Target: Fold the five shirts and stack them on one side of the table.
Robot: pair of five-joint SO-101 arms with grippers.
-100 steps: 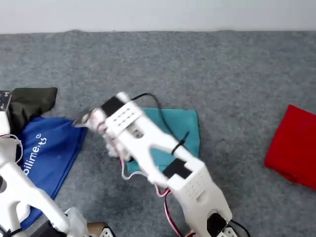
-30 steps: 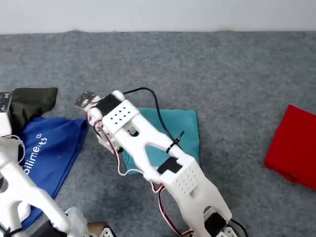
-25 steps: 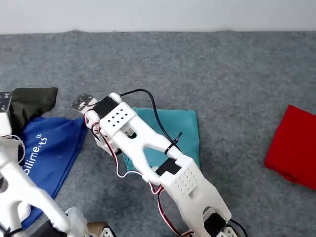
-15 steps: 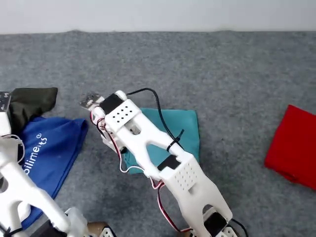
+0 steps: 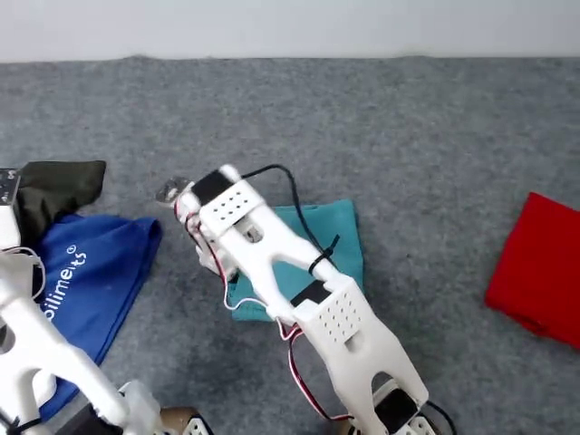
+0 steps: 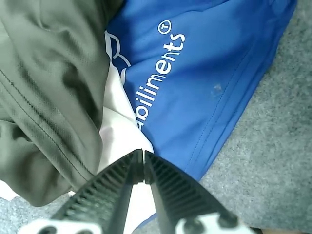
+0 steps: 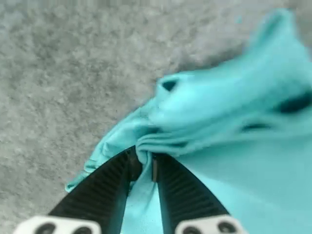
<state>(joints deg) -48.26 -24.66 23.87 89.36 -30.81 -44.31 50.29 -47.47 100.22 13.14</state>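
Little looks done. The red shirt (image 5: 539, 267) seems folded, well apart from the teal shirt (image 5: 349, 227) on the grey carpet. The blue shirt (image 5: 91, 272), dark green shirt (image 5: 63, 181) and white shirt (image 6: 117, 141) lie heaped on its other side. The right jaws are clamped on the teal shirt's bunched edge. The left jaws, together, hang over the heap.

White plastic arms (image 5: 272, 263), perforated panels (image 5: 340, 317), black servos (image 5: 210, 187), red-black-white cables (image 5: 292, 352), black ribbed fingers (image 7: 102, 190).
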